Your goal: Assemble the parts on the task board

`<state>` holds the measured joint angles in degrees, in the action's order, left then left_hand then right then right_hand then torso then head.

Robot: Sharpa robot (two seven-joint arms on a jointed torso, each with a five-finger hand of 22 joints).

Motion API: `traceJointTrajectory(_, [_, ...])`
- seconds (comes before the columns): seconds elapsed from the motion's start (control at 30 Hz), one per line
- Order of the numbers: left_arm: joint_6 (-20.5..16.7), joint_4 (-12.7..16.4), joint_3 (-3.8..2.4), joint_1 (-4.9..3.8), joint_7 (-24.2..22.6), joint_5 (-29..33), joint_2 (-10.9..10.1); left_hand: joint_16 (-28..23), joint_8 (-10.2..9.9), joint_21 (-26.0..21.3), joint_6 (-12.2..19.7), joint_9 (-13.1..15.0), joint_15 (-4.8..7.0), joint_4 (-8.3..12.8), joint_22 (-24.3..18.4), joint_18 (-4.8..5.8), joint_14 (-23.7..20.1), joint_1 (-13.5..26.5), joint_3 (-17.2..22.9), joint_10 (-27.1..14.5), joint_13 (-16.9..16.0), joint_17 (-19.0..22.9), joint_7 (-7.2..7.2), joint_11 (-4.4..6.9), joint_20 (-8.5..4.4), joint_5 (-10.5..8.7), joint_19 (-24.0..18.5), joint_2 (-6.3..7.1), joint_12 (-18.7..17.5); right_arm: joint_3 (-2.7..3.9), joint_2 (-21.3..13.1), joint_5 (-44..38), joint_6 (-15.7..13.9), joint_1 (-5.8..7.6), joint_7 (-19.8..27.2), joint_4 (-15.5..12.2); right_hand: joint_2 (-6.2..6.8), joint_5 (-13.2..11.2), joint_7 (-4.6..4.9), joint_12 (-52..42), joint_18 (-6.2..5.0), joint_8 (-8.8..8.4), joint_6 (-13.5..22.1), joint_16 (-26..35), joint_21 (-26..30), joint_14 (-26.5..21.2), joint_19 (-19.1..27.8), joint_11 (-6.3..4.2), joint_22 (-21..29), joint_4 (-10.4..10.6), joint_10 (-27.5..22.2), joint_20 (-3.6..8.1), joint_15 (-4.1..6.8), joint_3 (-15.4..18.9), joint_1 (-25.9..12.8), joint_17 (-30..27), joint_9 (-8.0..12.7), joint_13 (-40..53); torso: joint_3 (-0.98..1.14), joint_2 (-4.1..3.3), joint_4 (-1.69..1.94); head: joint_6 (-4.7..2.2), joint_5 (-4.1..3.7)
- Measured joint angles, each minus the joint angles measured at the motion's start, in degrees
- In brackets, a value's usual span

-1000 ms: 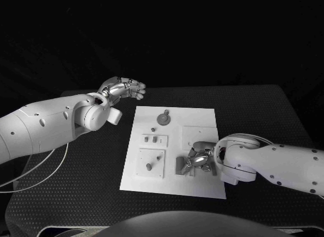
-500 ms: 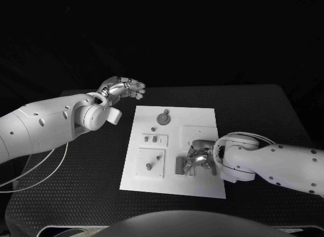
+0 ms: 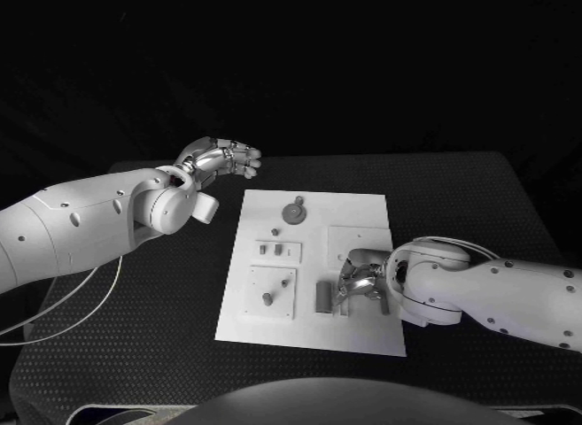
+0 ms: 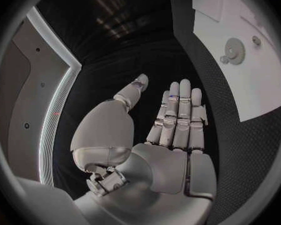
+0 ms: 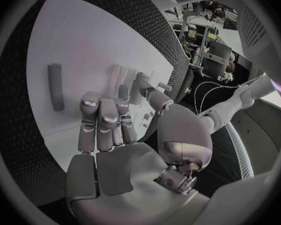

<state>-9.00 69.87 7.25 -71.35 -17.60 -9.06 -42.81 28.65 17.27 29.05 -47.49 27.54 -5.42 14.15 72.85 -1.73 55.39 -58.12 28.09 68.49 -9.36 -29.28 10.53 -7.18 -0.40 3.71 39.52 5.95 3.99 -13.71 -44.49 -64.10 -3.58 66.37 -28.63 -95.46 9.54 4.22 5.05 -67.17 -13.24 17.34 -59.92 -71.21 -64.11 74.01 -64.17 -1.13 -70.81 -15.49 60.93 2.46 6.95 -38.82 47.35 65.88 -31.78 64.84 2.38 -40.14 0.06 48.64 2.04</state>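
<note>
The white task board (image 3: 368,208) lies in the middle of the table. A grey bar (image 3: 322,297) lies flat on its near part; it is also in the right wrist view (image 5: 55,86). My right hand (image 3: 362,282) hovers over the board just right of the bar, fingers half bent (image 5: 102,116), with nothing seen in it. A round geared part (image 3: 293,212) sits near the board's far edge (image 4: 233,50). My left hand (image 3: 221,159) is raised beyond the board's far left corner, its fingers straight and empty (image 4: 178,117).
Small pegs (image 3: 278,250) and a raised plate with a peg (image 3: 272,292) stand on the board's left half. A white raised part stands close by my right hand's fingertips. Black table (image 3: 151,301) surrounds the board.
My right hand has drawn slightly to the right, away from the grey bar, which now lies free on the board. The left arm has not moved.
</note>
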Motion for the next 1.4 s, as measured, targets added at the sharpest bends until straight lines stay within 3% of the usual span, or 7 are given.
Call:
traceJointTrajectory(0.17, [0.0,-0.1,0.0,0.0,0.0,0.0,0.0,0.0,0.0,0.0,0.0,0.0,0.0,0.0,0.0,0.0,0.0,0.0,0.0,0.0,0.0,0.0,0.0,0.0,0.0,0.0,0.0,0.0,0.0,-0.02,-1.6,0.5,-0.8,0.11,0.9,-1.1,1.33,0.9,0.0,0.0,-0.02,-0.26,0.0,0.3,0.0,0.0,0.0,0.0,0.3,0.7,0.0,0.0,-0.01,1.3,-0.7,-0.2,-0.2,0.2,0.04,0.01,-0.01,-0.18,-0.1])
traceJointTrajectory(0.3, [0.0,-0.1,0.01,0.0,0.0,0.0,0.0,0.0,0.0,0.0,0.0,0.0,0.0,0.0,0.0,0.0,0.0,0.0,0.0,0.0,0.0,-0.1,0.0,0.0,0.0,0.0,0.0,0.0,0.0,0.25,-3.0,1.5,-1.5,1.31,2.1,-1.8,2.0,0.6,-0.01,0.2,-0.02,-0.26,0.0,0.3,0.0,0.0,0.0,0.0,0.4,1.2,0.0,0.0,-0.01,1.8,-1.0,-0.3,-0.2,0.2,0.05,0.03,-0.05,-0.41,-0.22])
traceJointTrajectory(0.43, [0.0,-0.2,0.02,0.0,0.0,0.0,0.0,-0.2,0.0,0.0,0.0,0.0,0.0,0.0,0.0,0.0,0.0,0.0,0.0,0.0,0.0,-0.1,0.0,0.0,0.0,0.0,0.0,0.0,0.0,1.04,-4.6,2.4,-2.2,2.5,3.3,-2.3,2.01,0.4,-0.01,0.2,-0.03,-0.26,0.0,0.3,0.0,0.0,0.0,0.0,0.5,1.8,0.0,0.0,-0.01,1.9,-1.0,-0.3,-0.2,0.3,0.07,0.04,-0.09,-0.64,-0.38])
traceJointTrajectory(0.67, [0.0,-0.2,0.01,0.0,0.0,0.0,0.0,-0.2,0.0,0.0,0.0,0.0,0.0,0.0,0.1,0.0,0.0,0.0,0.0,0.0,0.0,-0.1,0.0,0.0,0.0,0.0,0.0,0.0,0.0,1.47,-7.3,3.4,-2.4,3.58,4.2,-1.9,2.01,0.1,-0.02,0.2,-0.03,-0.26,0.0,0.3,0.0,0.0,0.0,0.0,0.6,2.2,0.0,-0.01,-0.02,1.7,-1.0,-0.3,-0.3,0.4,0.1,0.04,-0.09,-0.94,-0.76])
traceJointTrajectory(0.87, [0.0,-0.1,0.01,0.0,0.1,0.0,0.0,-0.2,0.0,0.0,0.0,0.0,0.0,0.0,0.1,0.0,0.0,0.0,0.0,0.0,0.0,-0.2,0.0,0.0,0.0,0.0,0.0,0.0,0.0,1.35,-9.1,3.2,-0.6,4.02,2.8,-0.6,1.09,-0.2,-0.21,0.2,-0.04,0.2,-0.2,0.3,-0.2,0.0,0.0,0.0,0.7,2.0,0.0,-0.01,-0.03,1.5,0.0,-0.2,-0.9,0.8,0.11,0.01,-0.09,-0.99,-1.03])
traceJointTrajectory(1.27, [0.0,-0.1,0.03,0.0,0.1,0.0,-0.2,-0.2,0.0,-0.2,0.0,0.0,0.0,0.0,0.2,0.0,0.0,0.0,0.0,0.0,0.0,-0.3,0.0,0.0,0.0,0.0,0.0,0.0,0.0,0.59,-11.5,2.1,2.6,3.86,-2.1,-1.1,1.63,-0.9,-0.31,0.3,-0.04,0.85,-0.8,0.3,-0.4,0.3,0.0,-0.2,0.8,3.1,0.2,-0.01,0.11,1.0,-0.1,0.5,-2.4,1.3,0.11,-0.02,-0.13,-0.86,-1.69])
traceJointTrajectory(1.4, [0.0,-0.1,0.03,0.0,0.2,0.0,-0.2,-0.2,0.2,-0.2,0.0,0.0,0.0,0.0,0.2,0.0,0.0,0.0,0.0,0.0,0.0,-0.3,0.0,0.0,0.0,0.0,0.0,0.0,0.0,0.44,-11.4,1.7,4.0,3.13,-3.5,-1.8,1.72,-0.9,-0.31,0.3,-0.04,0.85,-0.8,0.3,-0.5,0.3,0.0,-0.2,0.8,3.3,0.2,-0.06,0.1,1.1,-0.2,0.4,-2.7,1.3,0.08,-0.02,-0.09,-0.94,-1.86])
